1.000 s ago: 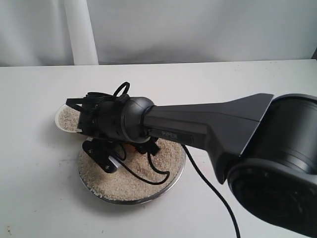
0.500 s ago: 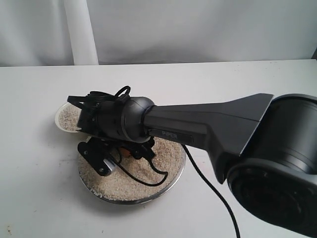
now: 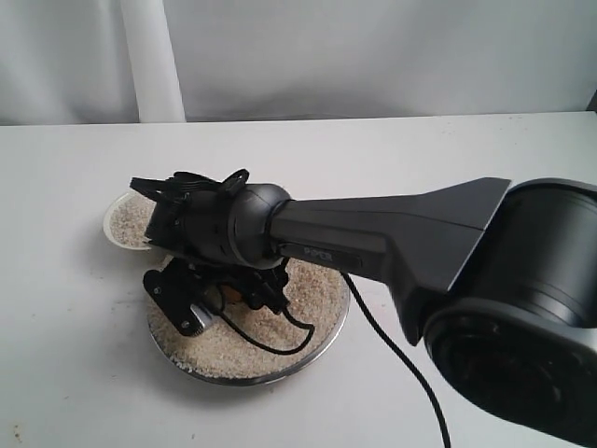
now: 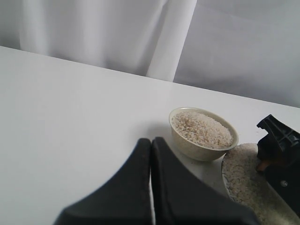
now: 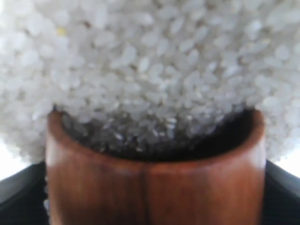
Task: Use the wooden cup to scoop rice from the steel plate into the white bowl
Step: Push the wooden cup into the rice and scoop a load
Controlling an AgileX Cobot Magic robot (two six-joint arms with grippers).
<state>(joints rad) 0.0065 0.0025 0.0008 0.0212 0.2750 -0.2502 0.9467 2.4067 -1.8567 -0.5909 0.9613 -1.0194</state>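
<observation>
Pinched the wooden cup (image 5: 150, 187) in the right gripper (image 3: 224, 297), mouth dug into rice (image 5: 150, 61) on the steel plate (image 3: 280, 369); held the left gripper (image 4: 151, 154) pressed together.

One steel plate (image 3: 266, 376) sits lower left of centre in the exterior view. One white bowl (image 3: 112, 235) stands just beyond it, toward the upper left. There is one wooden cup (image 5: 154, 187). The rice (image 3: 233, 353) lies in three lots: one on the plate, one in the bowl, and one at the cup's mouth. One bench (image 3: 466, 149) carries both dishes. One dark arm (image 3: 392, 238) reaches in from the right of the exterior view. Two sets of jaws show, one in each wrist view.
</observation>
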